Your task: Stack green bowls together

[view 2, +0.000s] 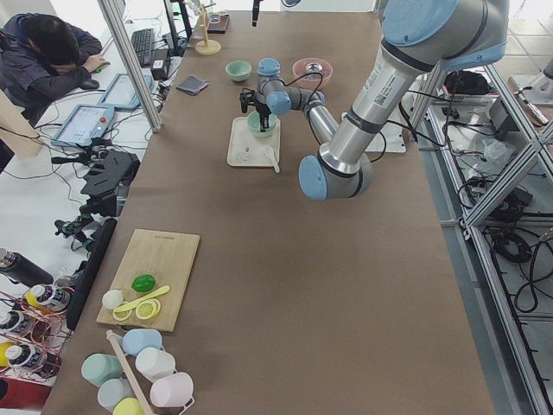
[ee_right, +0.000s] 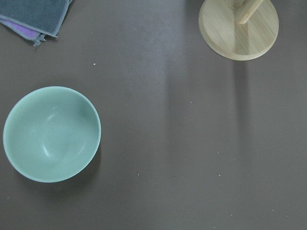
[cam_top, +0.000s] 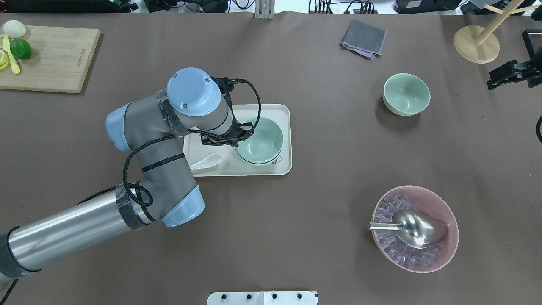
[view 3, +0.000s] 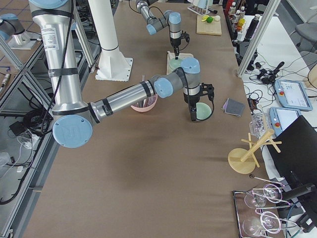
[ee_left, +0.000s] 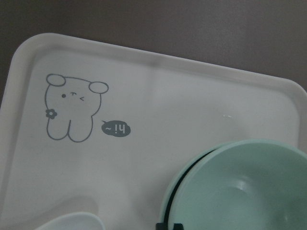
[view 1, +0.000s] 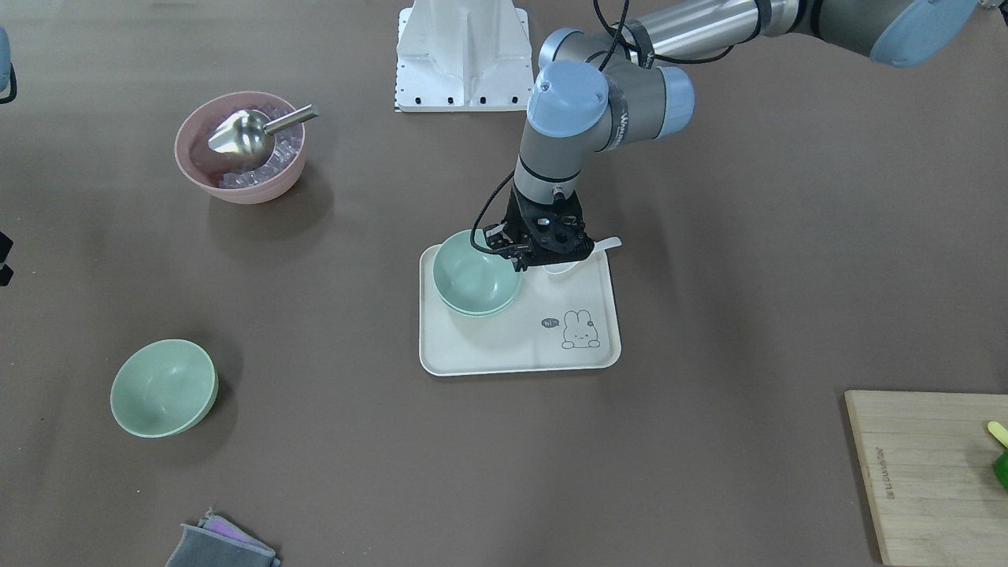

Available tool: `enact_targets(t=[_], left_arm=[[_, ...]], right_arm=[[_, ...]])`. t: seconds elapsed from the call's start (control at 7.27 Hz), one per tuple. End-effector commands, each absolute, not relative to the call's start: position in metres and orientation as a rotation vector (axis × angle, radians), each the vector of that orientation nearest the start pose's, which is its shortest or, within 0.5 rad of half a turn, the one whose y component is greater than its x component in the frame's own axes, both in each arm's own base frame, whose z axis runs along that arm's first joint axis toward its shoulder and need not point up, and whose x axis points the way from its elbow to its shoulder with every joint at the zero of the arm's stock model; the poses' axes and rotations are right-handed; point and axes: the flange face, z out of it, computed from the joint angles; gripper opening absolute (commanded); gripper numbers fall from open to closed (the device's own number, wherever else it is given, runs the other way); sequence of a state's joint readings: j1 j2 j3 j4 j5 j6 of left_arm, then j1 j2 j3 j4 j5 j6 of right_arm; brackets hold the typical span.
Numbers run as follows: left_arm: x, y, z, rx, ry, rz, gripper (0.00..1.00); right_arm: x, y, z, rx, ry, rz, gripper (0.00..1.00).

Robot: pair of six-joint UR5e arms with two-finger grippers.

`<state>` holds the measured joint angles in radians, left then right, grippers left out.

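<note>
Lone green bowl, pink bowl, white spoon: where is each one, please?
Lone green bowl (cam_top: 406, 94), overhead exterior view, inner bottom.
Pink bowl (cam_top: 440, 201), overhead exterior view, bare inner wall.
White spoon (cam_top: 210, 160), overhead exterior view, its scoop end.

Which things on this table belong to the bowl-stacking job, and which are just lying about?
Part of the job:
- nested green bowls, two, on the tray
- lone green bowl, on the bare table
- left gripper, at the nested pair's rim

Lying about:
- tray
- white spoon
- pink bowl of ice, with metal scoop
- folded cloths
- cutting board
- wooden stand
</note>
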<state>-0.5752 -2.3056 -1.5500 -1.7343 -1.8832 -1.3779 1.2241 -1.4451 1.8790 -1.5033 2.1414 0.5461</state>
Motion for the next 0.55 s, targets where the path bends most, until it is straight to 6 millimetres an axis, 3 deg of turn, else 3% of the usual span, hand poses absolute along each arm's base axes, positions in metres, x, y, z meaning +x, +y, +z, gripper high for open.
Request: enact_targets(t=[0.0,0.14,0.28,0.41], left_arm=[[0.5466,-0.4768,0.2062,0.054,0.916,-0.218,0.0],[0.5469,-0.4769,0.206,0.056,0.92,-0.217,0.0],[0.549,-0.4783,0.2071,0.063,0.934,-0.214,0.18],[0.5513,-0.4798,0.2103,0.067,0.944,-0.211,0.6]], right_arm=[[-0.1076,-0.5319,0.4447,0.199,-0.714,0.047,0.99],[-0.1075,-0.5315,0.4455,0.197,-0.713,0.048,0.99],[-0.1076,-0.5319,0.4447,0.199,-0.714,0.047,0.99],[-0.1076,-0.5319,0.4447,0.199,-0.714,0.047,0.99]])
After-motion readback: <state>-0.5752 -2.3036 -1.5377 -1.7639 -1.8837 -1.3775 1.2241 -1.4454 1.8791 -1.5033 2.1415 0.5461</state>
